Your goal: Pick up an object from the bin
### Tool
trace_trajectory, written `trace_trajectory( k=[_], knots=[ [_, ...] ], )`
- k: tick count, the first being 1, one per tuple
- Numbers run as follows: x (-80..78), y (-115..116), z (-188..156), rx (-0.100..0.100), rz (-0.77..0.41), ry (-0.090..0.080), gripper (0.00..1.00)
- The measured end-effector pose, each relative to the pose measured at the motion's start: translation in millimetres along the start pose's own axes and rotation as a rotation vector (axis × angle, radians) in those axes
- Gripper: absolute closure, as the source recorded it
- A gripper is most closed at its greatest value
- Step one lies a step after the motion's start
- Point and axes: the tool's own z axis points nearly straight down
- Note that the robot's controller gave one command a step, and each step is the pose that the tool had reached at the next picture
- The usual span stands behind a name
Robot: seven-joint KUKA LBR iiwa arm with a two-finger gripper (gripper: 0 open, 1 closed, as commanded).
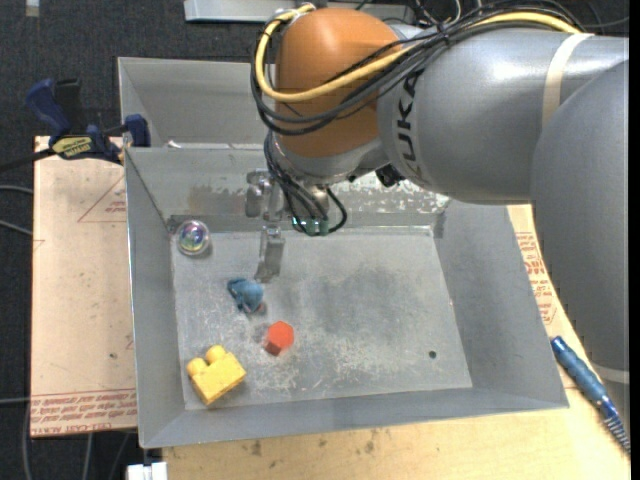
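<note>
My gripper (267, 268) hangs low over the left half of the bin, its tip just above and to the right of a small crumpled blue thing (246, 294) on the floor. Whether it touches the blue thing I cannot tell. A small red cube (279, 338) lies a little nearer the front, to the right of the blue thing. Nothing shows in the gripper's grasp.
A yellow toy brick (215, 374) sits in the front left corner of the bin. A shiny iridescent ball (192, 239) rests against the back left wall. The arm, with its orange cover and cables, spans the bin's back right.
</note>
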Motion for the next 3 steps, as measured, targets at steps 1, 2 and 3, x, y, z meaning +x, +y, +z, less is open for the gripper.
trace_trajectory(
  k=[1,2,3],
  knots=[
    [28.2,-45,142,0.000,-0.305,-0.003,0.00],
    [34.6,-3,146,0.000,-0.374,-0.014,0.00],
    [34.4,-4,147,-0.002,-0.367,-0.017,1.00]
  ],
)
